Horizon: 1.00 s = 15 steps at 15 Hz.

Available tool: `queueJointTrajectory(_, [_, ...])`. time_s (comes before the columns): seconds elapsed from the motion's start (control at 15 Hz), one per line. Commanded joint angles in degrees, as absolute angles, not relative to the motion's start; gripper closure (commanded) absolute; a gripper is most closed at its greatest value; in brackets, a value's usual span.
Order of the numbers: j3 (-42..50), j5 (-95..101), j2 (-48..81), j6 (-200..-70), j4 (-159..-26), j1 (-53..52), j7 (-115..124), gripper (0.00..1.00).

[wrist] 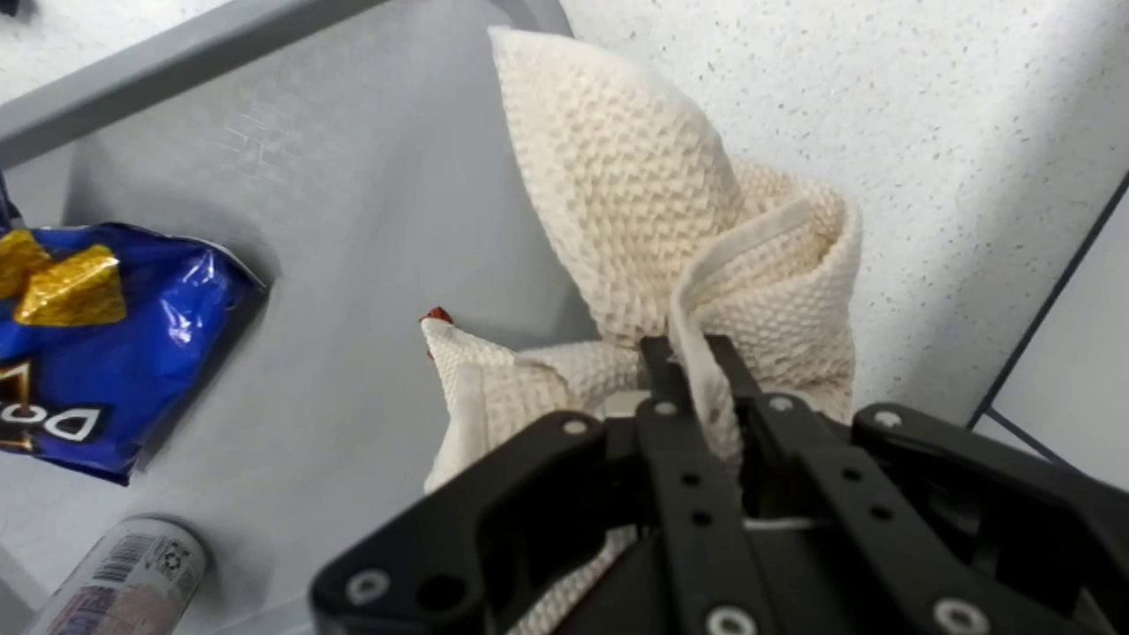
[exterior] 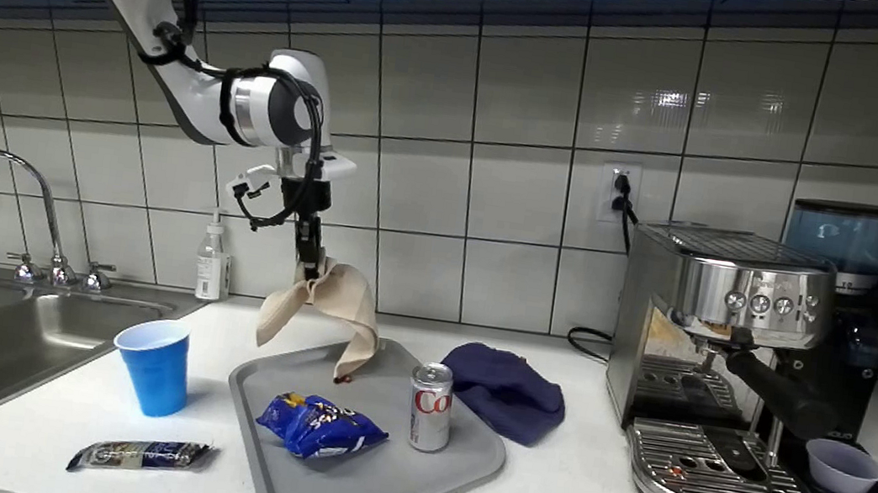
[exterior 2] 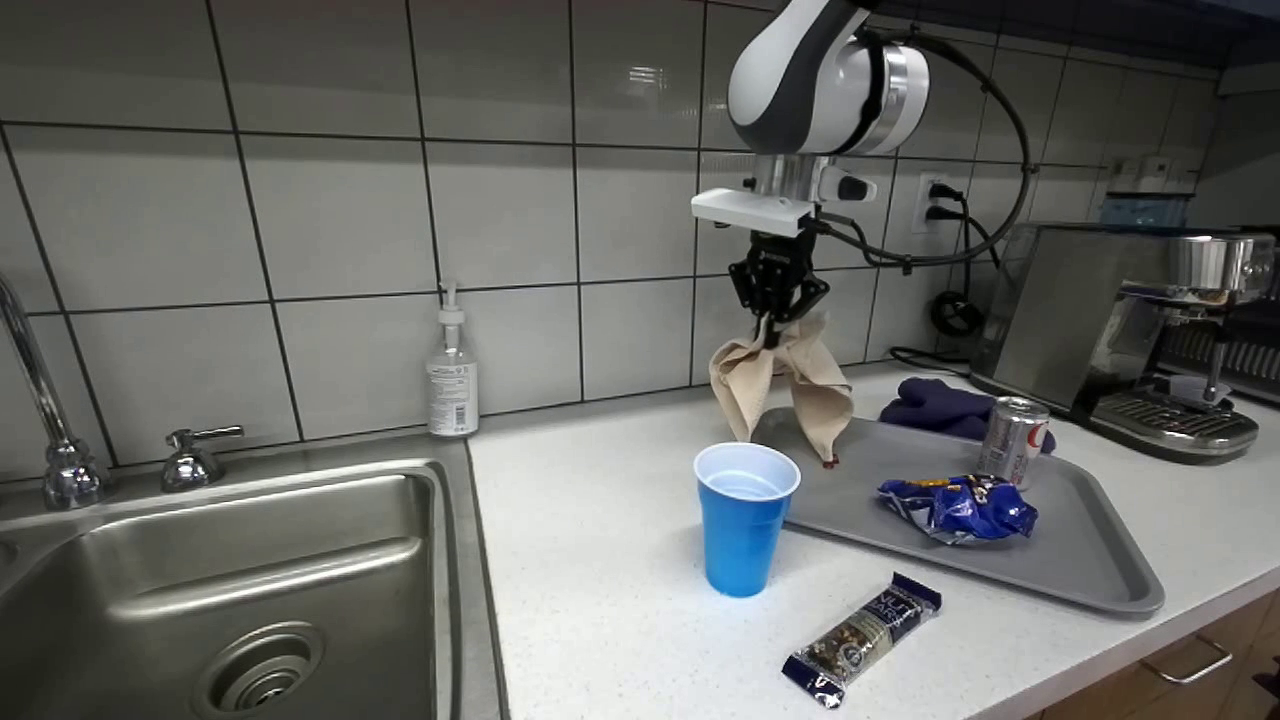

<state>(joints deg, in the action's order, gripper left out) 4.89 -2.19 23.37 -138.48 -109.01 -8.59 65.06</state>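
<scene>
As the gripper [wrist: 692,357] pinches the beige cloth [exterior: 348,296] over the wall-side edge of the gray tray [exterior: 390,486] (corners dangling freely!), the grasp looks complete, release not yet made.

Here's cream, the waffle-patterned cloth towel [wrist: 609,168], against the black of a two-fingered gripper [wrist: 691,353]; grey right across the flat plastic tray [wrist: 353,220]; vivid blue with golden chip print on the crinkled foil bag [wrist: 159,353]; silver with red letters on the cylindrical metal can [exterior: 429,415]; blue outside, white inside, the tapered plastic cup [exterior 2: 740,535]; navy, the rumpled fabric cloth [exterior: 502,395]!
</scene>
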Motion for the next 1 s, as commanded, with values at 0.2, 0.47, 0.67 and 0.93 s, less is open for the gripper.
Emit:
queueJointTrajectory(0.2, [3.05, -1.49, 20.5, -136.54, -109.1, -10.25, 65.92, 0.97])
queueJointTrajectory(0.47, [1.78, -1.51, 19.88, -136.47, -109.33, -11.69, 66.05, 0.97])
queueJointTrajectory(0.67, [0.76, -1.54, 19.95, -136.31, -109.08, -12.84, 66.37, 0.97])
queueJointTrajectory(0.93, [-0.32, -1.26, 20.07, -136.32, -108.8, -14.51, 66.94, 0.97])
